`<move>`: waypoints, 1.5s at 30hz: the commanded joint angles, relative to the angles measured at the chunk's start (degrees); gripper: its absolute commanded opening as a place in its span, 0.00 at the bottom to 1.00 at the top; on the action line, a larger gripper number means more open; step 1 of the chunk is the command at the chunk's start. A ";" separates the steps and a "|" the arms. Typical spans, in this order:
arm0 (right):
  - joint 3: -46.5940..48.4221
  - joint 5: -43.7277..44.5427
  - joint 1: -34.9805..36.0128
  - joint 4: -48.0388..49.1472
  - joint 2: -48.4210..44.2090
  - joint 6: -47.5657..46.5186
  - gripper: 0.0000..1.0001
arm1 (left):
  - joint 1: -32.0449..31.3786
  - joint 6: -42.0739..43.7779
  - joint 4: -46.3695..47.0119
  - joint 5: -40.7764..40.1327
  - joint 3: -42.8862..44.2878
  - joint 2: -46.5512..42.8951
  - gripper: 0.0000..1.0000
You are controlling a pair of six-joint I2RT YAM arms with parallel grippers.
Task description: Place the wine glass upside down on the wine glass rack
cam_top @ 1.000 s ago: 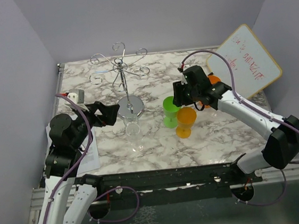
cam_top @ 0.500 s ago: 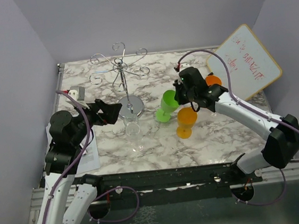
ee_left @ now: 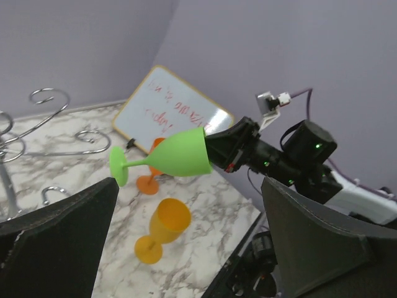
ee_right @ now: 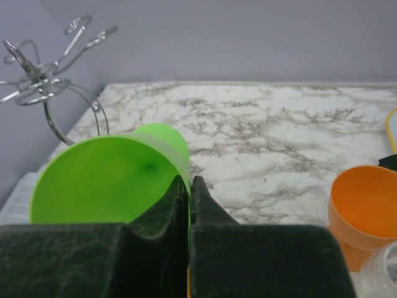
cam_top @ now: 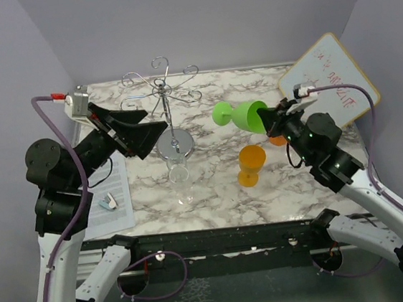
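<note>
The right gripper (cam_top: 269,120) has its fingers closed on the rim of the green wine glass (cam_top: 245,115), one finger inside the bowl and one outside. The glass hangs in the air right of centre in the overhead view. It lies on its side with its foot pointing left toward the wine glass rack (cam_top: 161,90), which stands in the upper middle of the frame, well apart from it. The left gripper (cam_top: 151,120) is raised just beside the rack's pole, fingers spread wide and holding nothing.

The pick-up looks done, so the step in hand is the carry to the rack. The next move calls for bringing the foot up to one of the scrolled arms, turning the wrist until the bowl hangs mouth-down, and sliding the stem into the wire. It must do this without clipping the open left fingers, which crowd that side of the rack.

Only the overhead view gives the layout: rack, held glass, and a clear glass (cam_top: 180,175) and an orange glass (cam_top: 250,162) standing on the marble table (cam_top: 219,185) below the path. The left wrist view alone shows the glass side-on — stem and foot whole, roughly level. The right wrist view shows the pinch itself. The bowl hides the stem there, and the pale green edge above it is probably the foot.
</note>
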 commanded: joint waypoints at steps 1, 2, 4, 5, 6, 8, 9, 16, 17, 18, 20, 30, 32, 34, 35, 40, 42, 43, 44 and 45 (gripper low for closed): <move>-5.50 5.35 0.39 12.05 -8.79 0.96 0.01 | -0.20 -11.40 5.59 8.46 3.35 4.30 0.99; -6.56 5.84 0.42 13.35 -10.65 1.68 0.01 | -0.20 -13.40 7.17 8.55 3.06 5.21 0.99; -8.24 6.22 0.38 16.35 -13.39 3.45 0.01 | -0.20 -15.84 8.92 8.64 3.32 7.49 0.99; -8.79 6.22 0.38 17.74 -14.52 4.52 0.01 | -0.20 -16.96 9.57 8.48 3.76 8.70 0.99; -9.22 6.38 0.39 18.95 -15.48 5.75 0.01 | -0.26 -18.01 10.67 8.16 3.94 9.83 0.99; -9.63 6.88 0.39 21.27 -16.76 8.32 0.01 | -0.83 -20.79 13.25 6.39 3.54 11.56 0.99; -9.89 6.92 0.35 22.48 -17.32 9.40 0.01 | -1.50 -22.12 14.83 5.42 3.27 12.37 0.99; -11.54 6.32 0.38 32.21 -17.17 18.44 0.01 | -17.55 -34.78 30.36 -11.57 -3.94 17.58 0.99; -11.60 6.26 0.36 33.02 -16.81 19.35 0.01 | -19.93 -35.68 31.47 -13.46 -4.32 18.81 0.99; -11.63 6.28 0.43 33.68 -16.41 20.26 0.00 | -22.37 -36.01 31.70 -15.72 -4.12 20.02 0.99; -11.68 6.22 0.38 34.59 -15.79 21.57 0.01 | -26.48 -35.94 32.22 -20.19 -3.44 22.28 0.99; -14.05 5.82 0.33 34.83 -16.92 27.22 0.01 | -34.40 -40.31 42.13 -35.84 -2.10 30.20 0.99; -14.71 6.02 0.34 34.37 -17.59 28.29 0.01 | -34.99 -42.01 43.26 -38.31 -1.72 31.72 0.97; -15.29 6.04 0.40 34.28 -18.06 29.24 0.01 | -35.95 -44.15 43.79 -42.44 -1.91 32.36 0.92; -15.63 5.96 0.34 34.39 -18.26 29.66 0.00 | -36.49 -44.08 44.03 -44.27 -1.53 32.73 0.90; -16.57 3.40 0.42 36.19 -18.28 28.77 0.00 | -39.04 -43.81 44.08 -49.98 0.98 35.17 0.69; -16.52 2.50 0.34 36.43 -18.20 28.15 0.01 | -39.34 -44.70 44.23 -50.68 1.41 35.80 0.60; -16.54 2.16 0.36 36.55 -18.16 27.88 0.01 | -39.48 -45.28 44.37 -51.09 1.44 36.04 0.56; -16.60 1.69 0.35 36.67 -18.21 27.63 0.01 | -39.55 -45.72 44.54 -51.53 1.43 36.22 0.52; -16.65 1.23 0.38 36.69 -18.21 27.34 0.01 | -39.57 -45.98 44.79 -51.90 1.31 36.40 0.47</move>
